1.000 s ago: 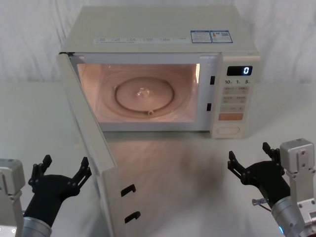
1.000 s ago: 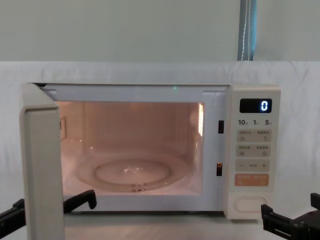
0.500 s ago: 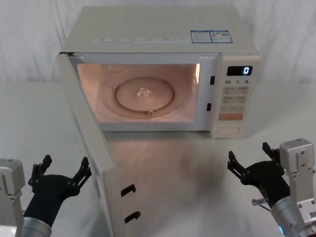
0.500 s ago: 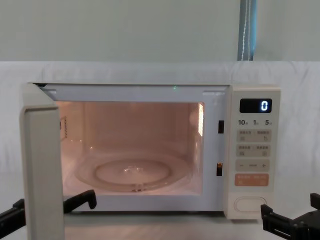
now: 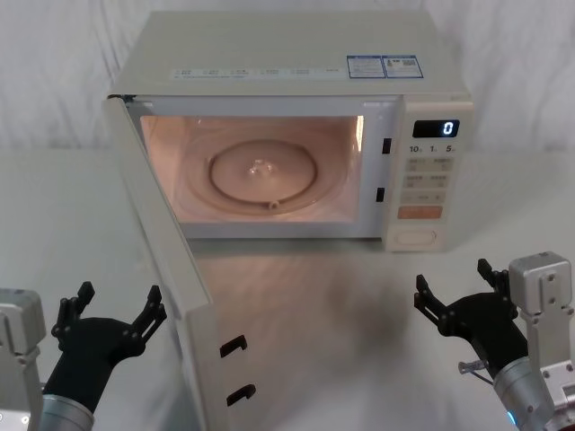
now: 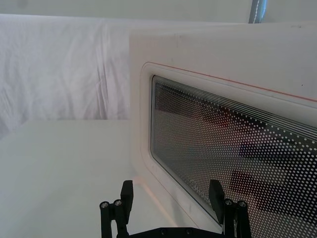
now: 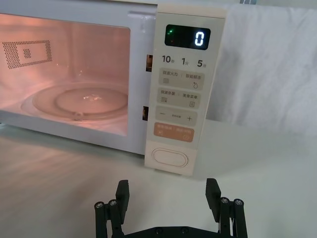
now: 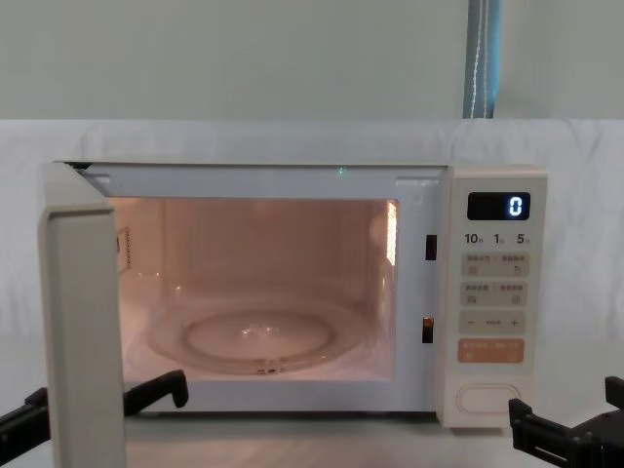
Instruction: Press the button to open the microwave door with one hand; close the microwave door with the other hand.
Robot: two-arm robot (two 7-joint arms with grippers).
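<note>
Door (image 5: 166,269) swung wide open, running from the upper left of the head view down to lower centre, latch hooks showing on its free edge; cavity lit, turntable (image 5: 260,172) bare. Button (image 5: 415,238) at the bottom of the control panel, right of centre in the head view, untouched by anything. Left tool (image 5: 110,321) low at the lower left, fingers spread, just beside the door's outer face (windowed side, close up in the left wrist view) but apart from it. Right tool (image 5: 458,296) at the lower right, fingers likewise spread, low over the worktop (image 5: 359,296) and well short of the panel. Opening apparently done; closing left, presumably for the left tool. Risks from here: a spread finger snagging the door's edge or window frame rather than pushing flat; a push too near the hinge, stalling the swing; a weak push leaving the hooks unlatched and the door ajar; a hard shove shifting the whole oven backward on the worktop.
</note>
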